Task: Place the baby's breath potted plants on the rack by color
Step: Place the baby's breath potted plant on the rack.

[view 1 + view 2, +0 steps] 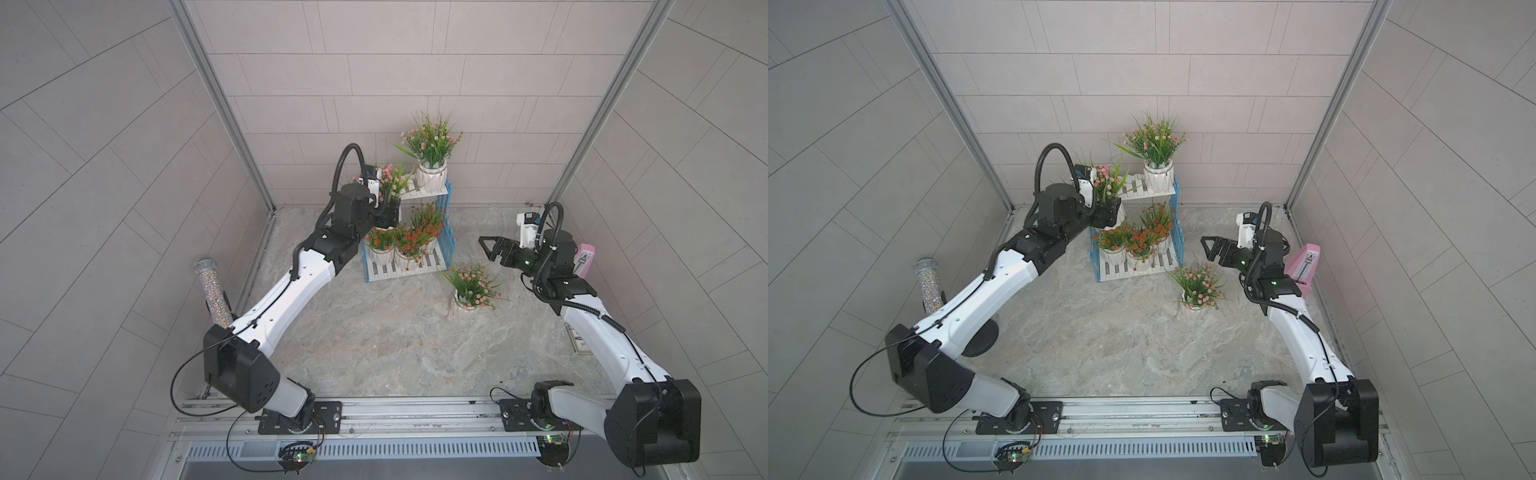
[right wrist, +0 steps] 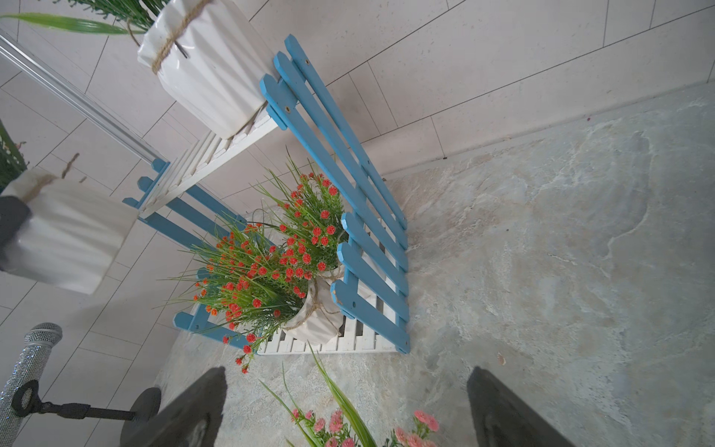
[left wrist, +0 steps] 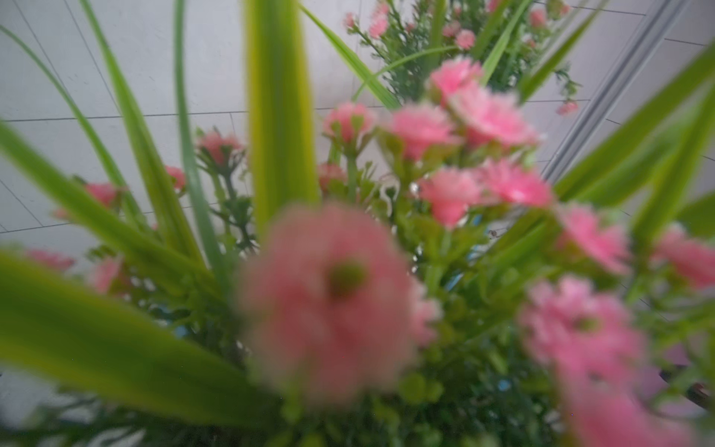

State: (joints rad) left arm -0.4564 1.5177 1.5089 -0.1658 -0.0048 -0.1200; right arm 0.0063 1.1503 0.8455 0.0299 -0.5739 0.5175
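The rack [image 1: 446, 245] [image 1: 1177, 241] [image 2: 348, 154] stands at the back of the table. Three red-orange baby's breath potted plants [image 1: 409, 245] [image 1: 1140, 245] [image 2: 271, 271] fill its lower shelf. A pink one [image 1: 432, 166] [image 1: 1156, 166] [image 2: 209, 65] stands at the right end of the upper shelf. My left gripper [image 1: 388, 214] [image 1: 1108, 212] is shut on another pink plant's white pot [image 2: 65, 232], held just off the upper shelf's left end; its blossoms [image 3: 329, 302] fill the left wrist view. A third pink plant [image 1: 471, 286] [image 1: 1198, 286] [image 2: 348, 425] stands on the table, below my open right gripper [image 1: 488, 249] [image 1: 1210, 249] [image 2: 348, 406].
A glittery microphone on a black stand [image 1: 214, 291] [image 1: 930, 282] [image 2: 27, 367] stands at the left wall. A pink metronome [image 1: 584, 259] [image 1: 1304, 266] sits behind my right arm at the right wall. Tiled walls close in three sides.
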